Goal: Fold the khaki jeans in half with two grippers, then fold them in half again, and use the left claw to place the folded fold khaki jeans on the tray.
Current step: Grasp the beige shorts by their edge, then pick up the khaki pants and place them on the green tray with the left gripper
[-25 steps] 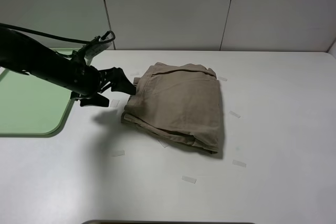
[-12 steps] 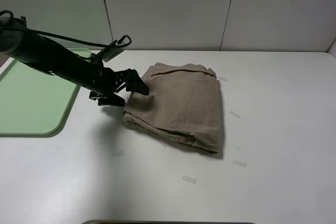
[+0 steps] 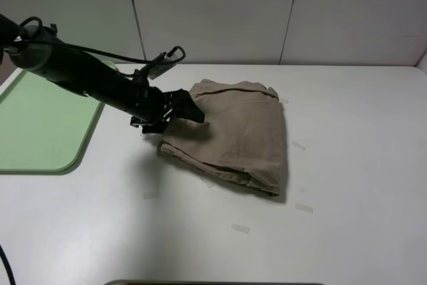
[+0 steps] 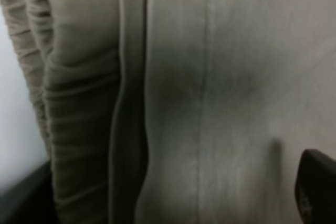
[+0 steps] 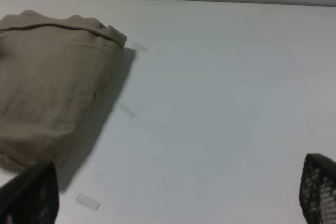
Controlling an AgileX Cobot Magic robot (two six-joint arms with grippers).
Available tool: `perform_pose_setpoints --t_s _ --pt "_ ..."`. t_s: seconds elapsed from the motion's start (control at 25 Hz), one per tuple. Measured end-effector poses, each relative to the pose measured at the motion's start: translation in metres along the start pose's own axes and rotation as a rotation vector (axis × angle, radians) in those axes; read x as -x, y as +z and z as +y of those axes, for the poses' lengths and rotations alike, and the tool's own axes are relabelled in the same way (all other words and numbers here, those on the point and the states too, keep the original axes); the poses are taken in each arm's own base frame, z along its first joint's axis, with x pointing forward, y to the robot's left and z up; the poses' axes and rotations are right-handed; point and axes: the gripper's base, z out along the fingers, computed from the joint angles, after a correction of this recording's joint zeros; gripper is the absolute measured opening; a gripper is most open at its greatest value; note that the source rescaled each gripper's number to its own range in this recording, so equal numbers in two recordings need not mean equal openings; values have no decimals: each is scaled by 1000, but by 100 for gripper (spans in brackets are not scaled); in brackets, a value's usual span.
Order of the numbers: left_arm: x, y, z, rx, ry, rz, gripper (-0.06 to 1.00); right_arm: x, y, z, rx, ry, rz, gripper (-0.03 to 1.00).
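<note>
Step in hand: gripping the folded khaki jeans (image 3: 230, 137) with the left hand (image 3: 188, 113), ahead of the carry to the tray (image 3: 41, 125).
How to do it well: push the lower finger fully under the whole stack at its left edge, upper finger flat on top; catch every layer, not just the top one; close firmly before lifting, otherwise the fold likely opens on the way across.
Left hand state: fingers apart, straddling the left edge of the bundle; one fingertip (image 4: 316, 182) over the top cloth in the wrist view; not clamped as far as can be told.
Right hand state: fingers (image 5: 318, 190) wide apart, holding nothing, hanging over bare counter (image 3: 347, 131) right of the bundle.
Jeans position: mid-counter, folded to a compact stack, layered edges facing near and left.
Jeans relative to left hand: directly at the fingertips, left edge between the fingers, bulk extending right of the hand.
Tray position: far left of the counter, well apart from the bundle, nothing on it in view.
Lift advice: rise straight up first, then swing left; low drag risks rumpling the layers.
</note>
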Motion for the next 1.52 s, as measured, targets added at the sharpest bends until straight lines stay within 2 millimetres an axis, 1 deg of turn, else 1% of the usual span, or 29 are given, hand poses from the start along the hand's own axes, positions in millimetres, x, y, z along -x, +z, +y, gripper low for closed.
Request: perform_pose_setpoints --t_s 0.08,0.12,0.2,0.32,0.4,0.52,0.64,0.8,0.88,1.2,1.52 --pt "-1 3 -2 11 6 -1 77 0 0 0 0 0 0 100" --pt "-2 4 -1 19 6 0 71 0 0 0 0 0 0 100" --pt "-4 8 -1 28 7 7 54 0 0 0 0 0 0 100" --pt "-7 12 -1 35 6 19 27 0 0 0 0 0 0 100" --pt "-8 13 -3 34 10 22 17 0 0 0 0 0 0 100" --pt "-8 13 -3 34 11 23 17 0 0 0 0 0 0 100" --pt "-7 13 -4 43 52 37 17 0 0 0 0 0 0 100" --pt "2 11 -8 79 110 81 17 0 0 0 0 0 0 100" --pt "7 7 -10 124 154 116 17 0 0 0 0 0 0 100" --pt "37 -17 -16 356 344 260 16 0 0 0 0 0 0 100" --pt "61 -48 -17 606 467 293 16 0 0 0 0 0 0 100"
